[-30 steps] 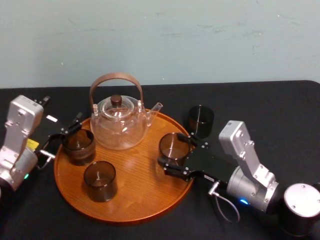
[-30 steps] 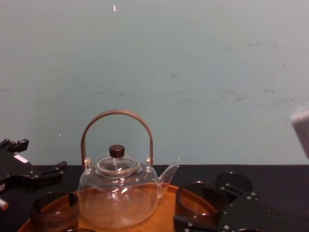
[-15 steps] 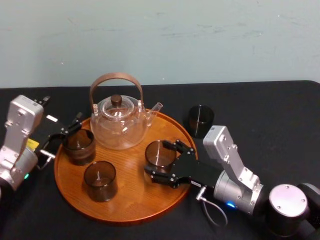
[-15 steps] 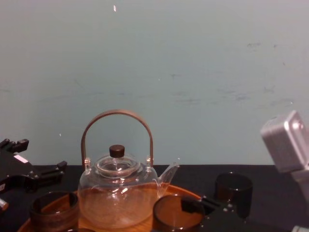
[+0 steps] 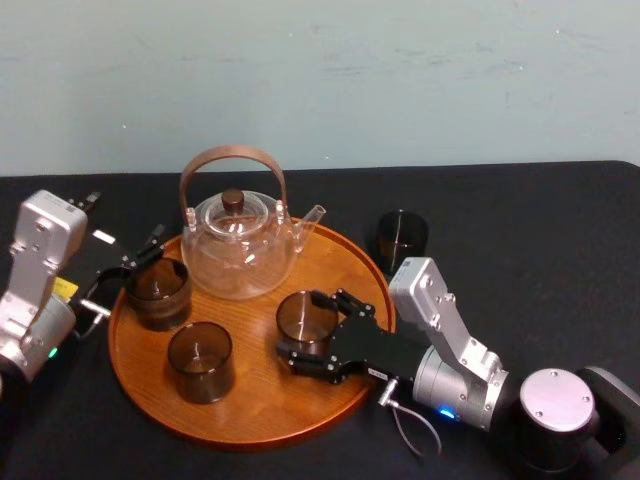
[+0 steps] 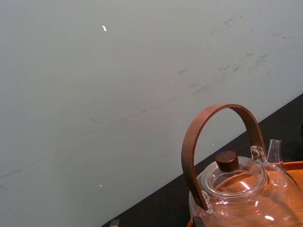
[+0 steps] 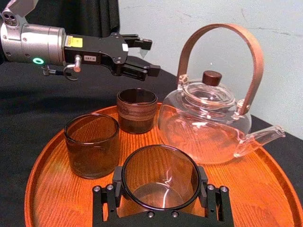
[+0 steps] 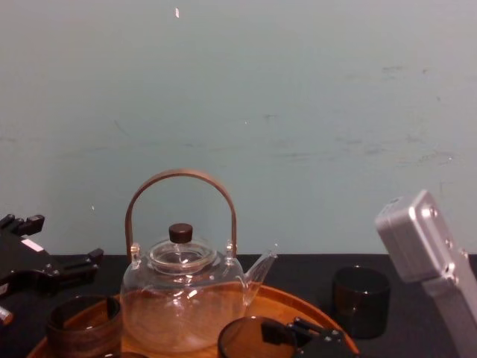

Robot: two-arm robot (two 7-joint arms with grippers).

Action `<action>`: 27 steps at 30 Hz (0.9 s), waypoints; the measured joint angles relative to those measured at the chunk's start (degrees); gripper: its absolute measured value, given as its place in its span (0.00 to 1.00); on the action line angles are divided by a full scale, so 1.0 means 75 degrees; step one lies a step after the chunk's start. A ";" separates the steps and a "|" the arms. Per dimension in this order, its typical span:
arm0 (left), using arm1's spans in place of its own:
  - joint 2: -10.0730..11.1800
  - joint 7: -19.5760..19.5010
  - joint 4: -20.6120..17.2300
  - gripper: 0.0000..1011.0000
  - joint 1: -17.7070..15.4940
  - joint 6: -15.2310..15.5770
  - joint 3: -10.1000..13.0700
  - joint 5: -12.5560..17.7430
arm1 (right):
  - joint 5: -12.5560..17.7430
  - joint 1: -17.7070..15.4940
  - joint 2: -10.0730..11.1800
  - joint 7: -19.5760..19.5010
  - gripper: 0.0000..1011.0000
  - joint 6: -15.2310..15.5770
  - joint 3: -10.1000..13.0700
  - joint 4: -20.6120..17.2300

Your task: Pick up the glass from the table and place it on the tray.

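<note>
Right claw (image 5: 300,324) snug around glass (image 5: 309,311)

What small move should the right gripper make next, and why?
Probably lower it and open. The right gripper is shut on the glass inside the tray rim, over bare wood apart from the teapot and two other glasses; whether it touches down I cannot tell. The left gripper hangs open at the tray's left edge.

Glass teapot (image 5: 238,252), pale green wall (image 5: 420,80)
</note>
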 joint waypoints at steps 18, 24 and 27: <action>0.0000 0.0000 0.0000 0.99 0.0000 0.0000 0.0000 0.0000 | 0.0095 0.0094 -0.0047 0.0175 0.91 -0.0009 -0.0232 0.0149; 0.0000 0.0000 0.0000 0.99 0.0000 0.0000 0.0000 0.0000 | 0.0112 0.0117 -0.0049 0.0196 0.91 0.0046 -0.0289 0.0169; 0.0000 0.0000 0.0000 0.99 0.0001 0.0000 0.0000 0.0000 | 0.0119 0.0132 -0.0054 0.0197 0.91 0.0079 -0.0305 0.0189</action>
